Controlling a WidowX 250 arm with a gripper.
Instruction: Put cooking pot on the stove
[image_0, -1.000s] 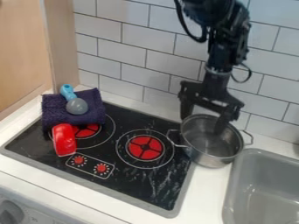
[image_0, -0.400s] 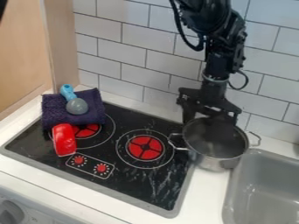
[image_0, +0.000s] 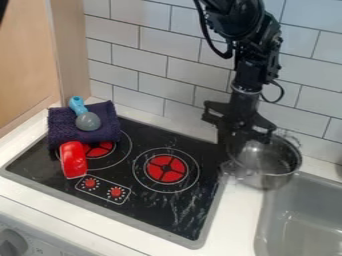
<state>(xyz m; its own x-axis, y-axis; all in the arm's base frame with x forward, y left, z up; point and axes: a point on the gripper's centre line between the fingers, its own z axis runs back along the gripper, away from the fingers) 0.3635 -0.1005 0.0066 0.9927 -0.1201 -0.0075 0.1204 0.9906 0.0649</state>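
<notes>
Over the left back corner of the black glass stovetop (image_0: 170, 207) lies a folded dark purple cloth (image_0: 60, 117); on it rests a utensil with a light-blue handle and rounded grey head (image_0: 88, 121), handle pointing back and slightly left. A rounded red object (image_0: 73, 160) sits at the stovetop's left, before the cloth, its length running front to back. Just beyond the stovetop's right edge, the black two-finger gripper (image_0: 235, 150) points down at the near-left rim of the pot; it is closing on the rim. The black arm descends from behind, its wrist nearly upright. The round silver metal pot (image_0: 267, 176) is right of the stovetop, opening upward, its blurred handles lined up from near left to far right. Farther right of the stovetop is the grey sink (image_0: 310, 200).
</notes>
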